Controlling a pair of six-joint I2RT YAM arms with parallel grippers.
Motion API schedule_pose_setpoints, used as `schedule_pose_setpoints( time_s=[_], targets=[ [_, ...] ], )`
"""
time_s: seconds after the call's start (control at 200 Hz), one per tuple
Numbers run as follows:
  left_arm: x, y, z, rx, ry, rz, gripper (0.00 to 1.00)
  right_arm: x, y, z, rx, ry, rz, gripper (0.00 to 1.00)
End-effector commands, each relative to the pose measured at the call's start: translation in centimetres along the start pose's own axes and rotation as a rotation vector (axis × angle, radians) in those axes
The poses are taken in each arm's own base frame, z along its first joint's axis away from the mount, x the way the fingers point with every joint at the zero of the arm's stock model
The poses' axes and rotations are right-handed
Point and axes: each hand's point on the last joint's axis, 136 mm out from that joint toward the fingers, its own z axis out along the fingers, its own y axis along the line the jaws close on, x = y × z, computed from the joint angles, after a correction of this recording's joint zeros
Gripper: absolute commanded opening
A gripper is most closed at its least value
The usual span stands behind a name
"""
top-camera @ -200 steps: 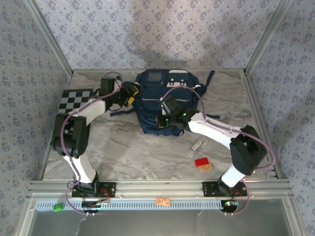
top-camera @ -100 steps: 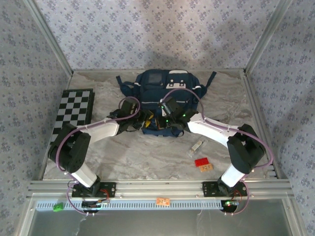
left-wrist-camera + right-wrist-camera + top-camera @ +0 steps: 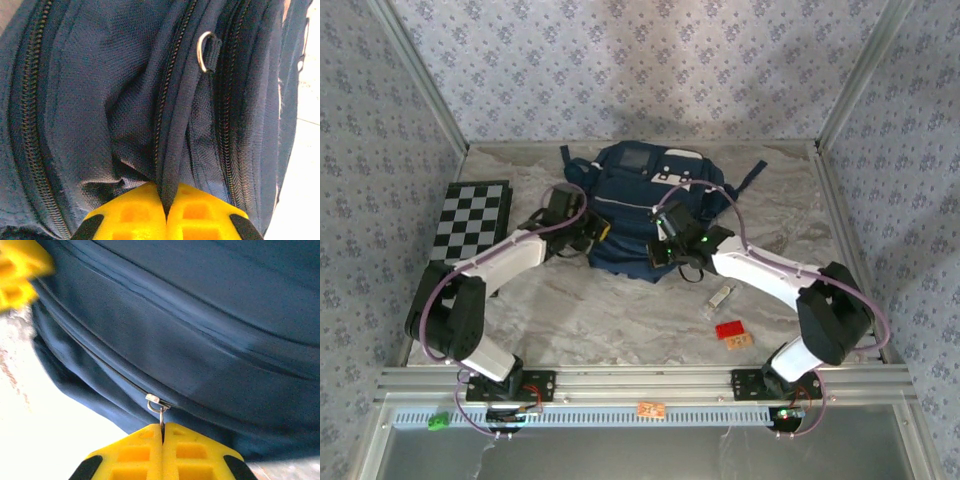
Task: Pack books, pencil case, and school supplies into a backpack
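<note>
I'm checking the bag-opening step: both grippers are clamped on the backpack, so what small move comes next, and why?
Probably the right gripper draws the zipper pull along its track: it is shut on that pull, while the left gripper pinches a fold of the backpack beside a zipper, bracing it.

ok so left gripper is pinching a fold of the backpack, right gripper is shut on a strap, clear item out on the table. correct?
One thing is off: the right gripper is shut on the zipper pull, not a strap, as the right wrist view shows. The left gripper does pinch a fold of the backpack, and the clear item lies on the table.
</note>
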Motion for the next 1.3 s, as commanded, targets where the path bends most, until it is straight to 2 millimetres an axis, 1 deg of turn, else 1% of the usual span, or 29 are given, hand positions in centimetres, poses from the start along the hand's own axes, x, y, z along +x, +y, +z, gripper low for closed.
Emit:
schedule_pose_setpoints(
  time_s=[0.0,0.07,0.17,0.2,0.265,0.32,0.37,0.435,0.51,0.585,0.605,0.65,0.68,0.77,0.795,0.884,0.954,1.024,1.059,1.089,1.124,1.159,1.179,1.194,1.234,1.254,1.299],
  targets=[
    [-3.2,-1.7,-2.6,0.028,-0.072,0.059,0.00,2.3,-3.1,-1.0,0.109,0.087,-0.064,0.00],
    [-3.8,-1.8,-2.9,0.048,-0.078,0.044,0.00,1.7,-2.1,-0.5,0.047,0.083,-0.078,0.00],
    [-3.6,-2.4,-3.3,0.066,-0.072,0.067,0.00,1.4,-0.3,0.5,-0.028,0.087,-0.106,0.00],
    [-3.6,-2.5,-3.4,0.066,-0.068,0.071,0.00,1.6,0.3,1.0,-0.064,0.096,-0.126,0.00],
    [-3.4,-2.8,-3.3,0.069,-0.057,0.080,0.00,1.5,0.3,1.9,-0.070,0.105,-0.123,0.00],
    [-3.3,-2.9,-3.1,0.070,-0.047,0.077,0.00,1.1,0.4,2.3,-0.073,0.105,-0.121,0.00],
    [-3.2,-2.8,-3.0,0.072,-0.041,0.072,0.00,0.7,0.4,2.6,-0.072,0.093,-0.123,0.10],
    [-3.1,-2.8,-2.8,0.076,-0.038,0.070,0.00,0.4,0.5,3.1,-0.081,0.076,-0.127,0.16],
    [-3.0,-2.6,-2.7,0.070,-0.037,0.068,0.00,0.2,0.2,3.8,-0.077,0.078,-0.119,0.18],
    [-3.0,-2.5,-2.6,0.067,-0.034,0.065,0.00,0.5,-0.2,4.7,-0.070,0.089,-0.116,0.23],
    [-2.9,-2.5,-2.6,0.069,-0.032,0.066,0.00,0.5,-0.2,4.8,-0.070,0.087,-0.116,0.20],
    [-3.0,-2.6,-2.6,0.069,-0.033,0.068,0.00,0.8,-0.4,5.0,-0.063,0.088,-0.118,0.07],
    [-3.0,-2.6,-2.7,0.067,-0.036,0.072,0.00,0.8,-0.7,5.1,-0.051,0.082,-0.117,0.03],
    [-3.4,-2.6,-3.0,0.056,-0.045,0.089,0.00,0.5,-1.4,4.6,-0.028,0.064,-0.128,0.02],
    [-3.6,-2.6,-3.1,0.049,-0.048,0.098,0.00,0.6,-1.9,4.4,-0.005,0.070,-0.127,0.00],
    [-4.8,-2.1,-4.2,0.002,-0.087,0.156,0.00,0.6,-3.9,2.9,0.071,0.067,-0.119,0.00],
    [-6.9,-1.2,-5.5,-0.040,-0.127,0.192,0.00,1.4,-6.0,1.5,0.122,0.082,-0.071,0.00],
    [-9.4,-0.7,-6.8,-0.065,-0.172,0.240,0.00,1.8,-9.0,0.3,0.185,0.072,-0.004,0.00],
    [-10.6,-0.6,-7.3,-0.081,-0.189,0.265,0.00,1.6,-9.4,-0.2,0.186,0.069,-0.016,0.00],
    [-11.3,-0.9,-7.6,-0.081,-0.195,0.287,0.00,1.5,-9.0,-0.3,0.177,0.069,-0.030,0.00],
    [-11.6,-1.8,-7.5,-0.054,-0.183,0.319,0.00,1.2,-7.7,-0.2,0.143,0.064,-0.058,0.00],
    [-11.2,-3.0,-7.2,-0.017,-0.154,0.343,0.00,0.9,-5.8,0.2,0.092,0.062,-0.080,0.00],
    [-10.7,-3.9,-6.9,0.018,-0.126,0.356,0.01,0.6,-4.9,0.4,0.063,0.061,-0.083,0.00],
    [-10.2,-4.6,-6.8,0.049,-0.109,0.368,0.05,0.2,-4.0,0.6,0.041,0.057,-0.089,0.00],
    [-8.8,-6.3,-6.3,0.124,-0.058,0.399,0.24,-0.1,-1.8,1.2,-0.022,0.061,-0.105,0.00],
    [-8.1,-6.8,-6.2,0.151,-0.038,0.407,0.31,-0.3,-0.6,1.5,-0.054,0.059,-0.111,0.00],
    [-7.0,-7.5,-6.2,0.186,-0.014,0.424,0.41,-0.8,1.5,2.0,-0.105,0.050,-0.115,0.00]
  ],
)
